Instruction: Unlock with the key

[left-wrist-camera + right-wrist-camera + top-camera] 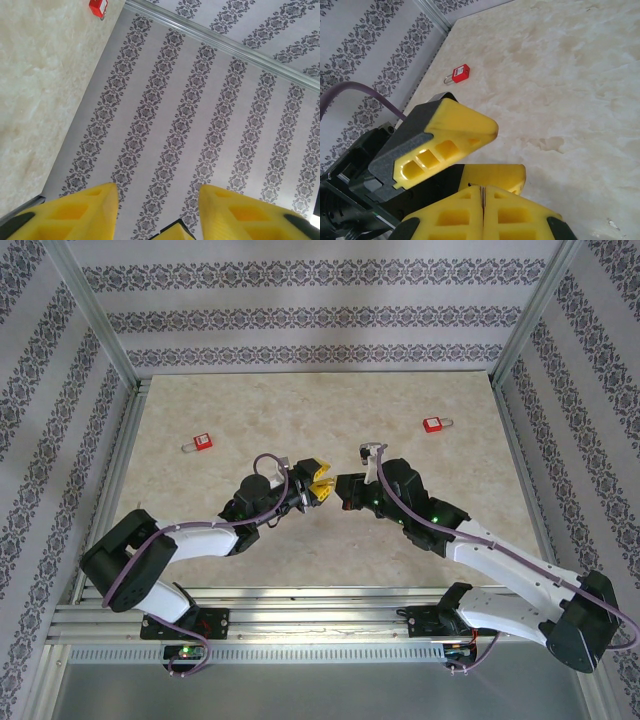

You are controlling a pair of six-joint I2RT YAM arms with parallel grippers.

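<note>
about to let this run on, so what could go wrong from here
1. The left tool and the shut right tool meet tip to tip above the table; they could knock together.
2. The left padlock and right padlock lie loose and far off, so either may slide when pushed.

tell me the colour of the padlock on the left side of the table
Red, with a silver shackle. The left padlock shows best in the right wrist view.

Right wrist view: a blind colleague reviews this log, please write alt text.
The right tool, shut, sits at the bottom edge, the open left tool just ahead of it. Beyond, a red padlock lies on the marble table near the wall.
</note>
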